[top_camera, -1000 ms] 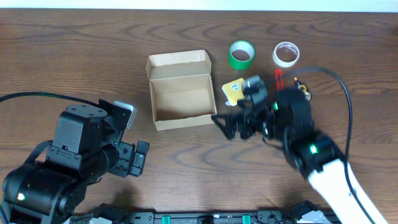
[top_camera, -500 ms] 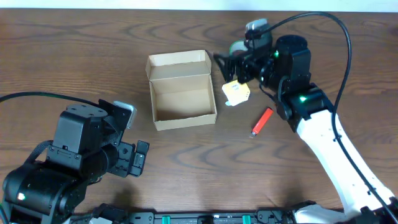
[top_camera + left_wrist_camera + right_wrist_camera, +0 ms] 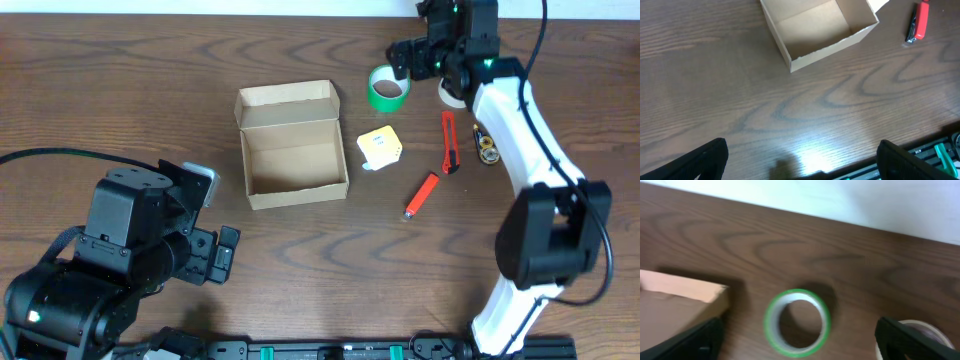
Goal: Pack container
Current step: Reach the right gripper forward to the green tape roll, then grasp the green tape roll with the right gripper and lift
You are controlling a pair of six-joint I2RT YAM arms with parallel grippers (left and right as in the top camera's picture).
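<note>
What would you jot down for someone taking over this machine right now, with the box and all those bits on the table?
The left gripper: fingers open, empty, short of the container.
The right gripper: fingers open, empty, above the green tape roll.
The container: lid open, nothing inside.
The green tape roll, yellow item, red cutter and red marker lie on the table, outside it.
Done: nothing packed. Left: everything.

Tape roll (image 3: pixel 388 103) just right of the container (image 3: pixel 293 165)
</note>
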